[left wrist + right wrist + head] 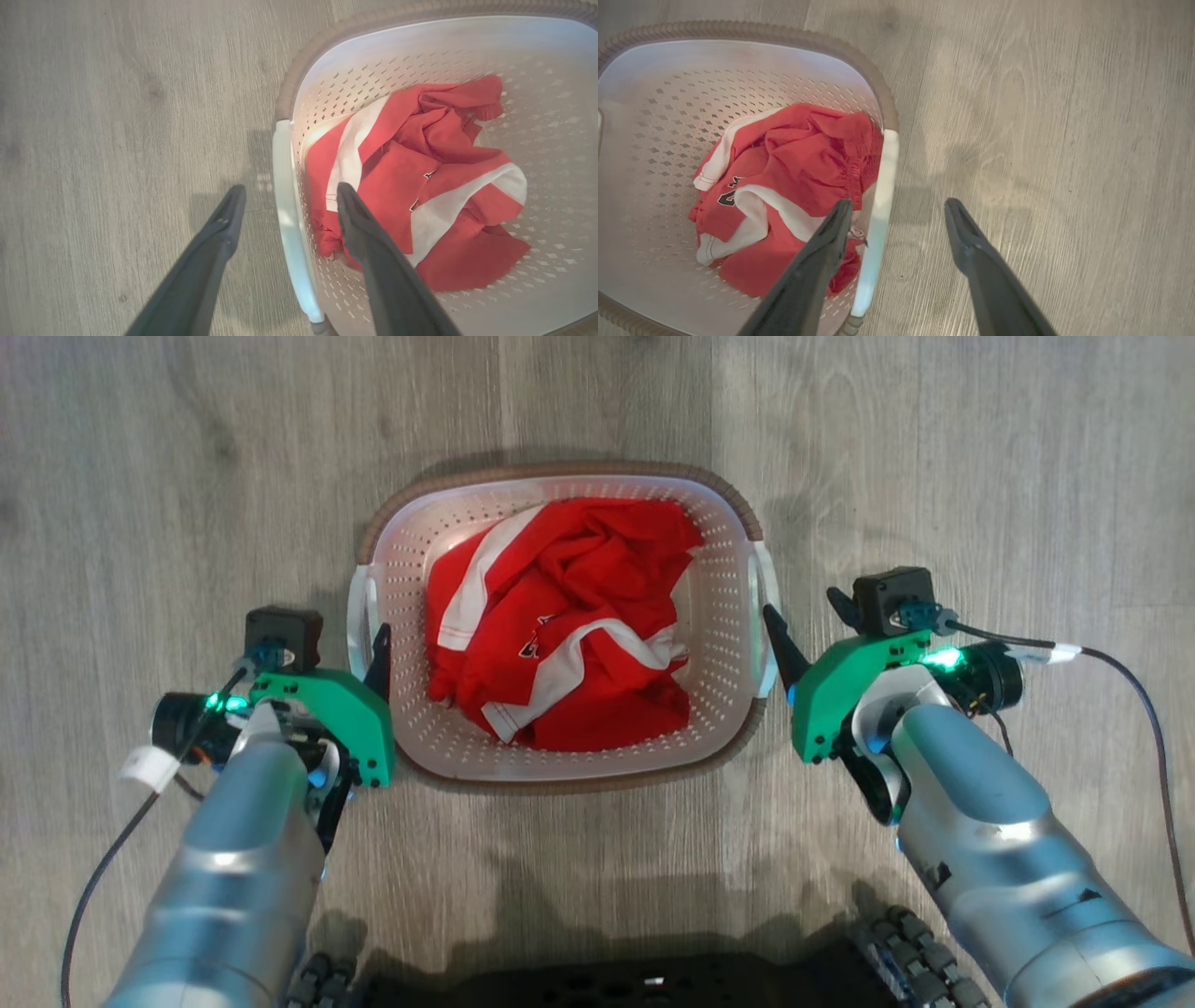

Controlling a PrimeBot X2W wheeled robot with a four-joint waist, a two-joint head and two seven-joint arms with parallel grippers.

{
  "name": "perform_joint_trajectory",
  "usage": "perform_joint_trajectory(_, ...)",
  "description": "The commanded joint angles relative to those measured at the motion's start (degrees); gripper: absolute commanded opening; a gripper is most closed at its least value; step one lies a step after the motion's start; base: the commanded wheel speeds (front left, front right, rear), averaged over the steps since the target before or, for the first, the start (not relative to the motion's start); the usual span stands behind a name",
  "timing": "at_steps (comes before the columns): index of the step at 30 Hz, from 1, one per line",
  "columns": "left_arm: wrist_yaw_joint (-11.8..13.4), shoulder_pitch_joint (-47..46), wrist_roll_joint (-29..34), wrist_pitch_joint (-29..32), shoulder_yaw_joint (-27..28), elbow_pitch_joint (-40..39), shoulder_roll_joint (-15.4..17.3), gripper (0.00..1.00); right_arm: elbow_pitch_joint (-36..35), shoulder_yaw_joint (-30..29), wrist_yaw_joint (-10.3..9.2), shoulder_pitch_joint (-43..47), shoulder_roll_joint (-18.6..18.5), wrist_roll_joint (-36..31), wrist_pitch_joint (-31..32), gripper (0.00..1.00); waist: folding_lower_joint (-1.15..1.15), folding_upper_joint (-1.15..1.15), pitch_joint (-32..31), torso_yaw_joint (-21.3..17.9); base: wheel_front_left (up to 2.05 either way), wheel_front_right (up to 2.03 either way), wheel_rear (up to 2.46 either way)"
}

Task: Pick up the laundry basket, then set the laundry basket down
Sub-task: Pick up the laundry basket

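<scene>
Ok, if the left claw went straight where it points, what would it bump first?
Probably the white side handle of the laundry basket: the open left claw has one finger on each side of it, though depth is unclear.

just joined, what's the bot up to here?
The robot's left pincer and right pincer are both open, each straddling a white side handle of the cream-white perforated plastic laundry basket with a brown rim. The basket sits on the grey wood-look floor, a crumpled red-and-white garment inside. Nothing is gripped.
</scene>
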Motion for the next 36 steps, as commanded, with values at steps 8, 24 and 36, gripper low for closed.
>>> perform_joint_trajectory(8, -0.3, -2.9, 0.1, -0.3, -0.3, 3.3, 2.1, 1.0, 1.1, 3.0, -0.09, 0.0, 0.6, 3.4, -0.8, 1.0, 0.0, 0.0, 3.0, 0.4, 0.0, 0.0, 0.0)
perform_joint_trajectory(24, -0.5, -6.7, -1.7, -0.3, -1.9, 9.2, 1.6, 1.0, 3.9, 6.1, -0.09, -2.8, 0.6, 6.7, -0.2, 1.0, 0.0, 0.0, 5.6, 0.9, 0.0, 0.0, 0.0)
perform_joint_trajectory(36, -0.5, -7.9, -4.0, -0.3, -3.2, 10.5, 0.9, 1.0, 5.4, 7.6, -0.09, -4.1, 0.6, 7.4, -0.3, 1.0, 0.0, 0.0, 6.8, 1.1, 0.0, 0.0, 0.0)
